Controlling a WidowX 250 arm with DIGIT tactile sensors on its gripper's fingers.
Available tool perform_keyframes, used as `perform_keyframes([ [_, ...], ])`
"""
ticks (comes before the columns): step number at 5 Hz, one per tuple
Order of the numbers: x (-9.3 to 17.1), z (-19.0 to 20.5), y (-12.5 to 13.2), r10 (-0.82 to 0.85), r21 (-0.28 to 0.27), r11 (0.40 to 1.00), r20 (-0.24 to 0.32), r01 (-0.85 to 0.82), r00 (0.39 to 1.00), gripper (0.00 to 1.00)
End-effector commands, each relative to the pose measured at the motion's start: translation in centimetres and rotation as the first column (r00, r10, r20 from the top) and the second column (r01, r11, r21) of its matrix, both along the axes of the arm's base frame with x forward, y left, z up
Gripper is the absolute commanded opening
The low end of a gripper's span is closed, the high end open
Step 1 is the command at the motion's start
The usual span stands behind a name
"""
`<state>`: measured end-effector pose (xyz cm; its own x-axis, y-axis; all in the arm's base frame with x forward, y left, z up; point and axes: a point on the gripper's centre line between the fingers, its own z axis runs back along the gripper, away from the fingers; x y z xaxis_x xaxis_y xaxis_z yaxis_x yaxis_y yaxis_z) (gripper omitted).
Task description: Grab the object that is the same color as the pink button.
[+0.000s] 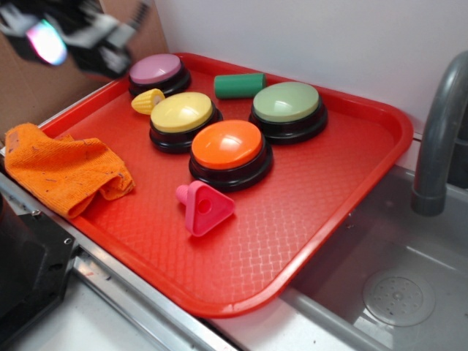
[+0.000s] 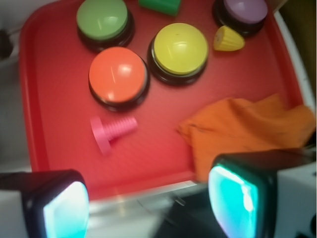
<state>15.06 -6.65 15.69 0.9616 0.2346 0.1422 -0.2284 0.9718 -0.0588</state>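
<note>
We see our gripper (image 2: 148,210) raised over the near-left corner of the red tray (image 1: 351,190), its two fingers spread wide with nothing between them. The pink block (image 1: 205,208) lies on the tray just in front of the orange button (image 1: 229,146), apart from it. The pink button (image 1: 157,71) sits at the back left, with the yellow corn toy (image 1: 148,101) just beside it and an orange cloth (image 1: 62,167) draped over the left rim.
</note>
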Motion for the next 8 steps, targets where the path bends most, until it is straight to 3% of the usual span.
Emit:
perform_keyframes([
  [1,2.5,-6.0,-2.6,0.185,0.065,0.981,0.002,-0.184,0.983,1.00],
  [3,3.5,-10.7,-5.2,0.239,0.019,0.971,-0.029,-0.239,0.970,1.00],
  [4,3.2,-12.1,-5.3,0.274,-0.011,0.961,-0.046,-0.275,0.961,1.00],
  [5,3.1,-12.2,-5.1,0.283,-0.012,0.959,-0.045,-0.283,0.958,0.00],
  [8,3.6,-11.9,-4.8,0.160,0.008,0.987,-0.041,-0.160,0.986,0.00],
])
